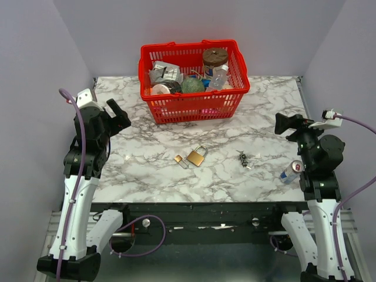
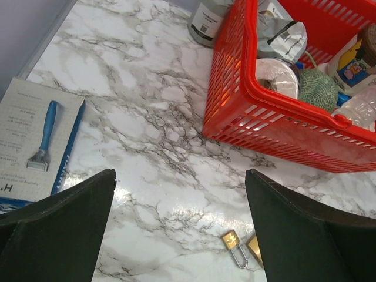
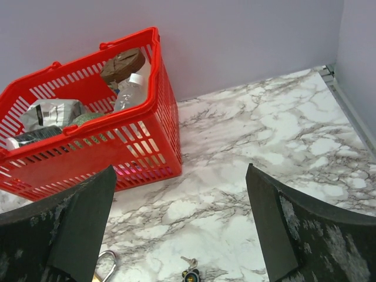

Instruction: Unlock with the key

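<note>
A brass padlock (image 1: 197,156) lies on the marble table (image 1: 147,170) near the middle, with a smaller brass padlock (image 1: 180,160) just left of it. The small one also shows in the left wrist view (image 2: 234,245). A bunch of keys (image 1: 243,159) with a dark fob lies right of the padlocks, and shows at the bottom of the right wrist view (image 3: 189,269). My left gripper (image 1: 119,113) is open and empty, raised over the table's left side. My right gripper (image 1: 288,123) is open and empty, raised over the right side.
A red basket (image 1: 194,100) of assorted items stands at the back centre. A drink can (image 1: 291,172) stands by the right arm. A box picturing a blue razor (image 2: 41,141) lies at the left edge, and a dark can (image 2: 208,23) stands beside the basket.
</note>
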`<act>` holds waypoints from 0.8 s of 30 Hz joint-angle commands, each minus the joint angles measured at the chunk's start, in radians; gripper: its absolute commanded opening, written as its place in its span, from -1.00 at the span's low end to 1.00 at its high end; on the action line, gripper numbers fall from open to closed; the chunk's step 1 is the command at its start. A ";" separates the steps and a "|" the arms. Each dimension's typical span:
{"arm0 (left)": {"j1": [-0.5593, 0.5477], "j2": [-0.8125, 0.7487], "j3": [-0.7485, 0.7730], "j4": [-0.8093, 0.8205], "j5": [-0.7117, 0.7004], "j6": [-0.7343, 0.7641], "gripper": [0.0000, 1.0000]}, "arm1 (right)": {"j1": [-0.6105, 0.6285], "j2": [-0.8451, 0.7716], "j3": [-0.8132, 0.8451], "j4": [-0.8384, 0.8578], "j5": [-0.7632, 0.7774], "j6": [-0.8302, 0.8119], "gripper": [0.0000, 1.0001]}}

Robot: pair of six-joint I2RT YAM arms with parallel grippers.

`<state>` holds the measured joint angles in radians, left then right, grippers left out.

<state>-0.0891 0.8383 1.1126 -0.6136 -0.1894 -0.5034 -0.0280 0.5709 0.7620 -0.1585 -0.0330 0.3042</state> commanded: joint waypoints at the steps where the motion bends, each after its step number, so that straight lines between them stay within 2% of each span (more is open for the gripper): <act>1: 0.002 0.021 0.039 -0.067 -0.009 -0.020 0.98 | -0.003 -0.011 -0.001 -0.025 -0.060 -0.065 1.00; 2: 0.002 0.025 0.038 -0.063 -0.001 -0.020 0.98 | -0.003 -0.006 0.000 -0.039 -0.062 -0.066 1.00; 6: 0.002 0.027 0.006 -0.003 0.180 0.002 0.98 | -0.003 0.012 -0.013 -0.108 -0.084 -0.073 1.00; 9: -0.001 0.019 -0.043 0.049 0.244 -0.010 0.92 | -0.003 0.029 -0.030 -0.148 -0.102 -0.059 0.99; 12: -0.052 0.012 -0.089 0.066 0.252 -0.049 0.86 | 0.002 0.082 -0.044 -0.209 -0.146 -0.063 0.96; 16: -0.269 0.024 -0.157 0.069 0.142 -0.107 0.83 | 0.061 0.162 -0.056 -0.256 -0.130 -0.054 0.85; 17: -0.364 0.041 -0.169 0.077 0.099 -0.125 0.83 | 0.082 0.175 -0.064 -0.260 -0.114 -0.044 0.84; 20: -0.472 0.096 -0.206 0.118 0.073 -0.227 0.82 | 0.177 0.225 -0.075 -0.277 -0.039 -0.016 0.78; 24: -0.621 0.177 -0.197 0.167 0.029 -0.287 0.82 | 0.293 0.311 -0.093 -0.291 0.030 0.032 0.73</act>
<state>-0.5968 0.9493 0.9119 -0.5198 -0.0757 -0.6842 0.1841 0.8227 0.6930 -0.4007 -0.0841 0.2829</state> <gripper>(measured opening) 0.911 0.879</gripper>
